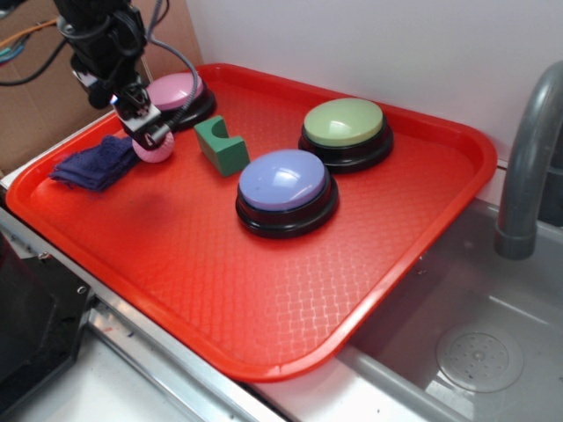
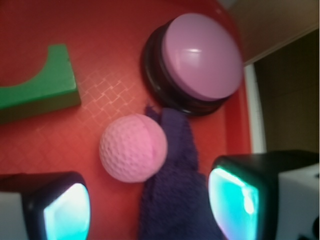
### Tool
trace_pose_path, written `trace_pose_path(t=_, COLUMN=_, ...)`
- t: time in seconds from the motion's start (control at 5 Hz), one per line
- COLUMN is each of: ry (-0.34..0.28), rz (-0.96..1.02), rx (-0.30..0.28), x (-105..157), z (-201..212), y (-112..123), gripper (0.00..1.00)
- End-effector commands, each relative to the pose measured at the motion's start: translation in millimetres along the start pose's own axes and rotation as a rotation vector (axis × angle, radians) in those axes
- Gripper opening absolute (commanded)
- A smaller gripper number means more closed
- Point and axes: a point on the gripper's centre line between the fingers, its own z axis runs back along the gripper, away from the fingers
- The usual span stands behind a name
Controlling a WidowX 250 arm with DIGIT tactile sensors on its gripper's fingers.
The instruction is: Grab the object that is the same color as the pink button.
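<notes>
Fingers of my gripper stood apart above the pink ball, which touched the dark blue cloth near the pink button.

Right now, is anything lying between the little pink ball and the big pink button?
Mostly bare red tray. In the wrist view, only a corner of the dark blue cloth pokes between the pink ball and the pink button.

Exterior: high, angled over tray; wrist: close, probably straight down; both share pink button
</notes>
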Motion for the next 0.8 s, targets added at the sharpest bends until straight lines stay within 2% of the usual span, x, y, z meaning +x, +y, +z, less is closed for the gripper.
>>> trace_pose_path(t=0.0, ry=0.014, rz=0.012, rx=-0.029, x=10.6, z=-19.3, y=4.8, gripper=1.00)
trace_pose_path(t=0.2, ry=0.043, rz=0.069, rx=0.010, x=9.9, z=-29.4, y=3.3, gripper=0.00)
trace_pose_path(t=0.6, ry=0.053, rz=0.069, rx=-0.018, x=7.7, z=-30.2, y=6.3, gripper=0.00)
